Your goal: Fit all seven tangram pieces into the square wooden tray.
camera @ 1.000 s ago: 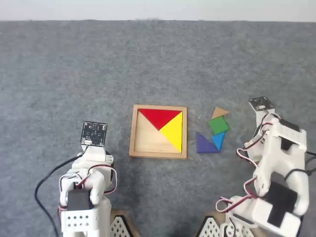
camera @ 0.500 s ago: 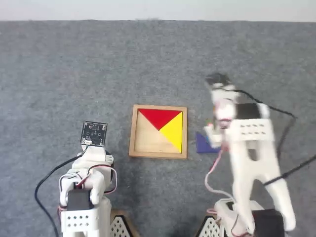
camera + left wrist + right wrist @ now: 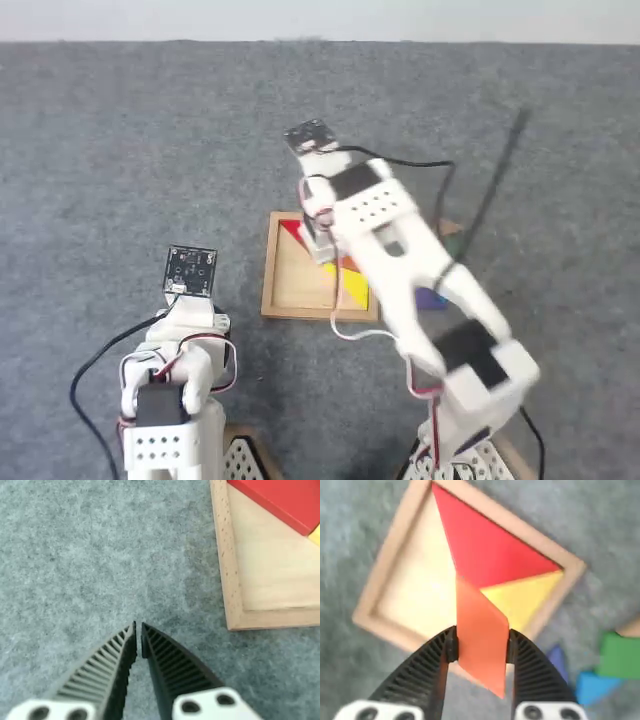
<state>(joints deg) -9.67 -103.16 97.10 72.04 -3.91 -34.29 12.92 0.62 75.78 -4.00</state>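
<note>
We had red (image 3: pixel 490 555) and yellow (image 3: pixel 525 597) seated in the tray (image 3: pixel 267 280), our right gripper (image 3: pixel 481 642) clamped on the orange piece (image 3: pixel 479 615) above it, left gripper (image 3: pixel 138 630) closed beside it, and green (image 3: pixel 620 655), blue (image 3: pixel 592 687), purple (image 3: pixel 559 661) and tan (image 3: pixel 631 627) waiting on the mat (image 3: pixel 150 130).

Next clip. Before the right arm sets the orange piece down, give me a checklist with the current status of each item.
1. Grip: right jaws clamp the orange piece on both sides: ok.
2. Position: the piece hangs over the tray: ok.
3. Room: bare tray floor lies beside the red triangle and yellow triangle: ok.
4. Angle: the piece's turn suits the free space: cannot tell.
5. Other arm: left jaws shut, over the carpet outside the tray: ok.
</note>
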